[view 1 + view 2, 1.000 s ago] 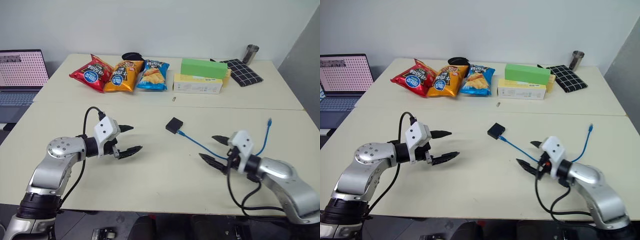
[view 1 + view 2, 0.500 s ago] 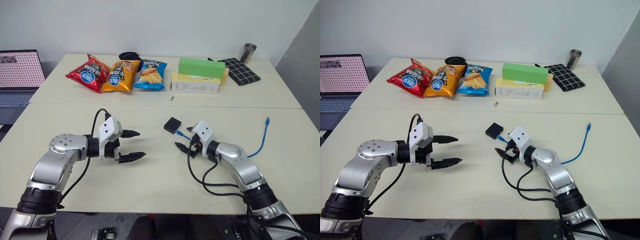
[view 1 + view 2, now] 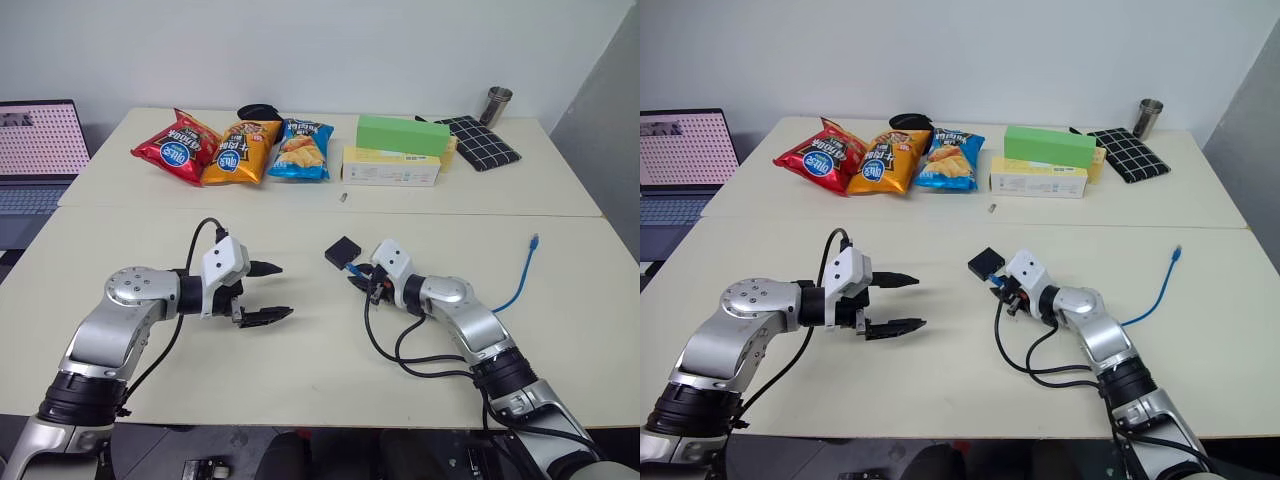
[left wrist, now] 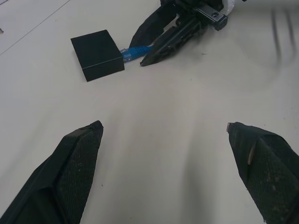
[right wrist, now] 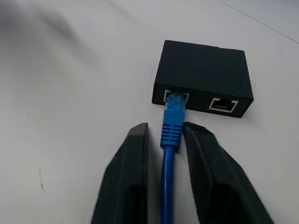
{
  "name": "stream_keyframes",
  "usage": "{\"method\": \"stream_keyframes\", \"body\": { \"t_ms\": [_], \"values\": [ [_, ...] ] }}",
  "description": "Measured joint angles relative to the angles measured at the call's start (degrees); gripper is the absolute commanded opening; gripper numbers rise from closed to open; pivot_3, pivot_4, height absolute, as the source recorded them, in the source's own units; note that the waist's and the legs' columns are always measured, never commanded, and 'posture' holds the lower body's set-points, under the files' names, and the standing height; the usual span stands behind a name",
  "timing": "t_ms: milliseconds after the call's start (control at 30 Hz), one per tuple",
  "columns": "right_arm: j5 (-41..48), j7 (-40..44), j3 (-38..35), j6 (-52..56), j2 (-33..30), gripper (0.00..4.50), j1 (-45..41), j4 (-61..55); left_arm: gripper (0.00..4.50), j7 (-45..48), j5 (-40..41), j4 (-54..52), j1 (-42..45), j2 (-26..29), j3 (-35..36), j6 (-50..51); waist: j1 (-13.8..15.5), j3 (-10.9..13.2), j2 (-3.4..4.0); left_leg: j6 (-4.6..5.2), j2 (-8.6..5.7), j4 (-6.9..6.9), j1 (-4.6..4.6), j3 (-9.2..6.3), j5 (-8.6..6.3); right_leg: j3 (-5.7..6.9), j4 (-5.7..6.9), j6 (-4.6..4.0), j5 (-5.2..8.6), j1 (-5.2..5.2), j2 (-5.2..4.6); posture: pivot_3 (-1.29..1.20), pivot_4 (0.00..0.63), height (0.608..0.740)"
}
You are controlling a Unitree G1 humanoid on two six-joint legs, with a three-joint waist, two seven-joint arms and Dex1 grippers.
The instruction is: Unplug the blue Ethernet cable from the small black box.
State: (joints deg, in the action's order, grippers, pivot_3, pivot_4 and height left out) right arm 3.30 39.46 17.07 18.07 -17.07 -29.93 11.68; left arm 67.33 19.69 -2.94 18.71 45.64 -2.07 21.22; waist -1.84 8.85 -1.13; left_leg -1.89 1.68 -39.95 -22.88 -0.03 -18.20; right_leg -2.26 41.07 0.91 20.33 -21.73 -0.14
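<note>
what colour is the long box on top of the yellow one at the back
Green; the long box shows best in the left eye view.

The small black box (image 5: 203, 84) is flat, matte and squarish, lying flat on the pale desk (image 3: 300, 370) near its middle, with two ports on one side face. The blue Ethernet cable (image 5: 171, 140) is plugged into one of them, its ribbed blue boot just outside the socket. The cord's far end (image 3: 537, 241) lies loose toward the right.
</note>
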Motion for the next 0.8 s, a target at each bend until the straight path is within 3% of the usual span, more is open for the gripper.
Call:
{"method": "stream_keyframes", "body": {
  "t_ms": [67,233,367,567,800],
  "values": [
    [-0.7,1.0,0.4,-0.4,-1.2,0.12,-0.3,-0.4,4.5,0.4,-0.7,2.1,0.4,0.0,-0.1,-0.3,0.0,0.0,0.0,0.0,0.0,0.0,0.0,0.0,0.0,0.01,0.0,0.0,0.0,-0.01,0.0,0.0,0.15,0.74],
    [-6.1,3.4,4.3,-5.1,-6.2,0.11,-0.3,-3.9,4.5,0.8,-0.4,6.3,2.7,-1.2,-0.3,0.8,0.1,0.0,0.03,0.0,-0.02,-0.01,-0.05,0.0,0.0,0.01,0.0,0.0,0.0,-0.04,-0.03,0.0,0.15,0.74],
    [-12.6,3.9,6.7,-17.5,-12.0,0.11,0.3,-9.5,4.5,-1.0,2.3,10.3,6.7,-5.1,0.9,4.9,0.1,0.0,0.01,0.0,-0.01,-0.04,-0.07,0.0,0.0,0.04,0.0,0.0,0.0,-0.04,-0.02,0.0,0.15,0.74],
    [-24.0,-3.0,7.7,-40.0,-17.3,0.11,-1.4,-7.3,4.5,0.0,8.7,10.0,9.4,-6.8,2.3,13.7,-0.2,0.0,0.0,-0.01,0.02,-0.02,-0.05,0.03,0.0,0.02,0.01,0.0,0.0,-0.06,-0.01,0.0,0.15,0.74],
    [-27.4,-8.7,6.6,-50.7,-17.6,0.1,-2.3,-4.2,4.5,0.8,13.2,6.9,9.9,-8.1,2.4,18.8,-0.2,0.0,-0.01,-0.01,0.01,-0.04,-0.05,0.04,0.01,0.0,0.0,0.0,0.0,-0.04,-0.02,0.0,0.15,0.74]
  ]
}}
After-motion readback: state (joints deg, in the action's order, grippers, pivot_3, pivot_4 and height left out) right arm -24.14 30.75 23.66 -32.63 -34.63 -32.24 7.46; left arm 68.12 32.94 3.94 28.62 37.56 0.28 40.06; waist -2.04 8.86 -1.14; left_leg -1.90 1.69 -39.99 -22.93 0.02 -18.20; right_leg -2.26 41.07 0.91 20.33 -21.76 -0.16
